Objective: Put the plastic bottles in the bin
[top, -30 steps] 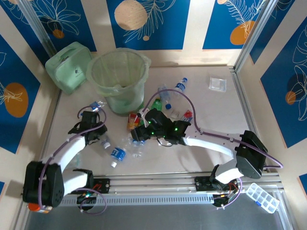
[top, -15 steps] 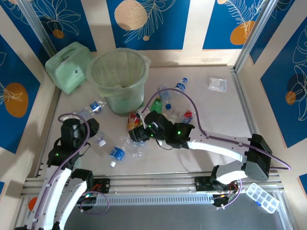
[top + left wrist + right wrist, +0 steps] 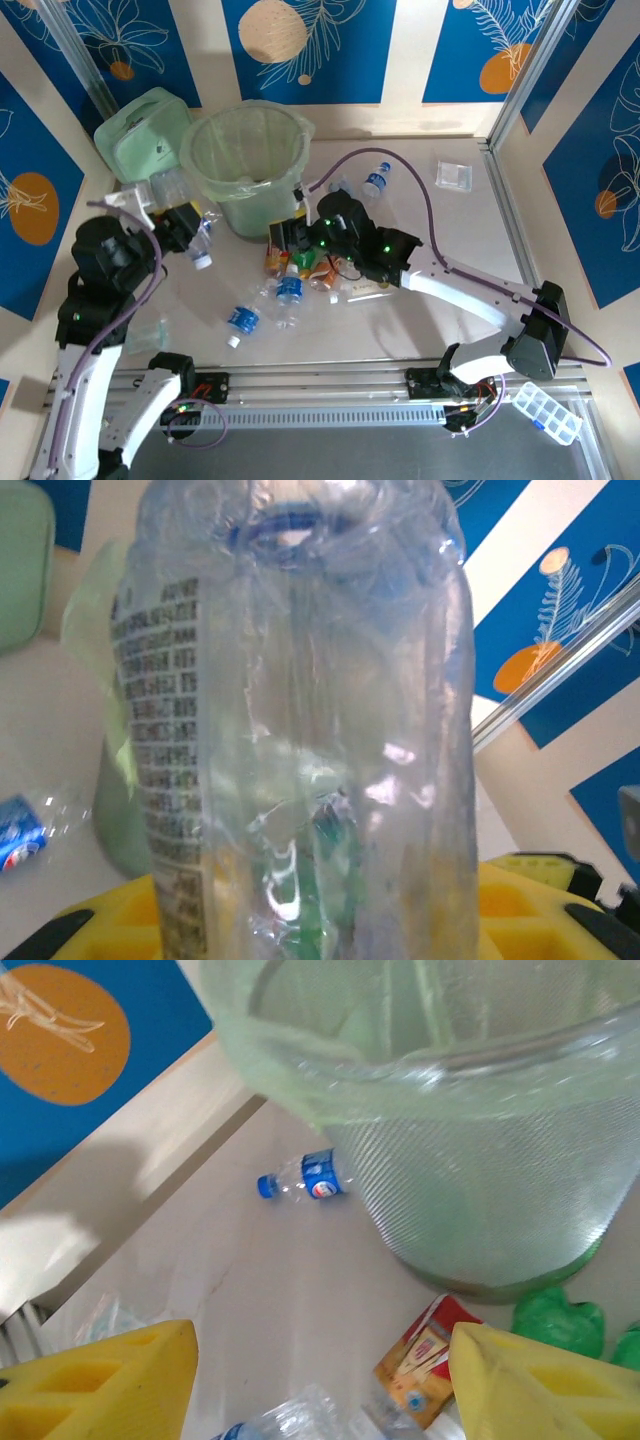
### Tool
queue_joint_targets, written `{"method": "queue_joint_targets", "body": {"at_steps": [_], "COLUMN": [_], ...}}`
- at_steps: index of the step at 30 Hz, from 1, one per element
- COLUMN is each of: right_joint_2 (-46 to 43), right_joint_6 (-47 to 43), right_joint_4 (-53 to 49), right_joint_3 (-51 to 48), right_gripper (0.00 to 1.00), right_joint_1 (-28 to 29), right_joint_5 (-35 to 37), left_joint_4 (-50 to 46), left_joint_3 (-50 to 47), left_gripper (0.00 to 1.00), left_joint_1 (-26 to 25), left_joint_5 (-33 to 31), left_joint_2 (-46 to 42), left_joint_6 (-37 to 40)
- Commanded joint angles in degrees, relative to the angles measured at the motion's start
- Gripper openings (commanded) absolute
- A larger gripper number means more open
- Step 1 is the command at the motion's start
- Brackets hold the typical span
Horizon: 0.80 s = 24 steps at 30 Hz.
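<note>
Risk, as judged: the left gripper holds a clear bottle with thin, crumpled walls. Such a bottle may buckle further and slide out of the grip. In the top view the bottle sits just beside the left wall of the bin, not over its mouth. A release here would drop it on the table. A lift that is too shallow could strike the rim or snag the thin liner and tip the bin. The pale-green box stands close by on the same side and could be mistaken for the target. The right gripper works near the bin's front wall, so the two arms could foul each other.

Left gripper: pinching the clear bottle, which stands upright between the yellow fingers in the left wrist view.

Right gripper: fingers spread wide with nothing between them, hanging above the table near the foot of the bin.

The remaining bottles lie loose in front of the bin. One blue-labelled bottle lies apart, close to the bin's wall.
</note>
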Motion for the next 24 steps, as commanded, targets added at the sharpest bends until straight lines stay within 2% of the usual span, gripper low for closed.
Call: {"method": "queue_joint_targets", "body": {"at_steps": [1,4,9,13,18,24], "right_joint_2": [-2.08,-2.63,-3.89,-5.33,-7.87,-8.56], "right_joint_6": [-1.26,-0.21,0.94,-0.14,-1.09,-0.15], "right_joint_4": [2.07,1.48,1.46,0.84,2.88,1.4], "right_joint_3": [2.52,4.2,7.0,7.99,4.8,6.01], "right_gripper": [0.68,0.68,0.68,0.68,0.68,0.68], "right_joint_1": [-2.38,-5.43,-9.5,-12.41,-15.36,-16.92], "right_joint_5": [-1.99,-3.5,-6.51,-8.08,-9.12,-11.16], "left_joint_4": [5.15,9.73,19.1,21.62,20.35,12.48], "left_joint_3": [4.46,8.15,12.96,19.11,28.83,41.07], "left_gripper": [0.35,0.32,0.13,0.08,0.1,0.14], "left_joint_1": [-0.61,-0.64,-0.7,-1.75,-3.14,-4.43], "left_joint_5": [3.45,5.48,7.31,8.49,8.53,4.84], "left_joint_2": [7.2,13.05,22.31,30.42,40.2,52.86], "left_joint_6": [2.19,0.75,-1.67,-0.25,3.95,8.91]}}
